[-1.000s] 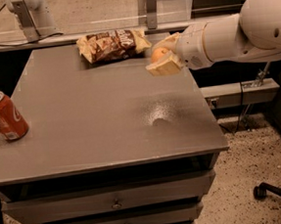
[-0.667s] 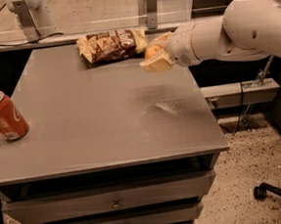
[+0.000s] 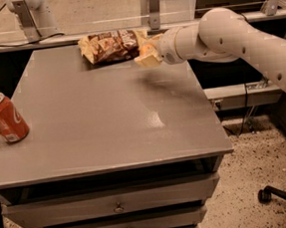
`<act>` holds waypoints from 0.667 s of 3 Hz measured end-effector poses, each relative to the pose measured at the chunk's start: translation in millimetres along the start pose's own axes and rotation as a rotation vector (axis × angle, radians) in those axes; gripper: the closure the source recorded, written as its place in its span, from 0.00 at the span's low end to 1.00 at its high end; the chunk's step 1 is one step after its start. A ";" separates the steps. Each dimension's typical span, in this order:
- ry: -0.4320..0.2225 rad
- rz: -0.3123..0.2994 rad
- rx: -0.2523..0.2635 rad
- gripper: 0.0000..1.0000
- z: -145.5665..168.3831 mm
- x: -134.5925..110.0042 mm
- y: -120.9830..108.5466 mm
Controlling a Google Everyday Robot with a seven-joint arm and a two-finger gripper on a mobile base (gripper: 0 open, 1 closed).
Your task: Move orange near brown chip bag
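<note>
- Your claw (image 3: 149,52) has slid left and toward the back of the counter (image 3: 109,129) over the last second, and it now sits right at the brown chip bag's (image 3: 111,46) right edge.
- It's clenched on the orange (image 3: 146,49), which is carried just beside the bag, seemingly just off the surface.
- My read: the carry is nearly done, and lowering and letting go are what's left.
- The red soda can (image 3: 4,118) stands well apart at the left edge.

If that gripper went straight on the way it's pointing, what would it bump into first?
Probably the brown chip bag: the gripper, jaws around the orange, points at the bag's nearest end, though depth is unclear.
</note>
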State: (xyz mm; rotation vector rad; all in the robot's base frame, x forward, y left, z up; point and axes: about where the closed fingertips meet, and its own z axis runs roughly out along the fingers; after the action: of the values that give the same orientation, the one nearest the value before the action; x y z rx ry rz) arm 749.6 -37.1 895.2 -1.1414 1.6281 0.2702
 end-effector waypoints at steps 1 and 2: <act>0.005 0.034 0.012 1.00 31.5 11.6 -15.6; 0.014 0.065 0.009 1.00 54.7 21.1 -24.6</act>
State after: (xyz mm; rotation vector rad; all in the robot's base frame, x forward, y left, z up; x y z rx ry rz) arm 803.8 -24.4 864.6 -1.0877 1.6789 0.2973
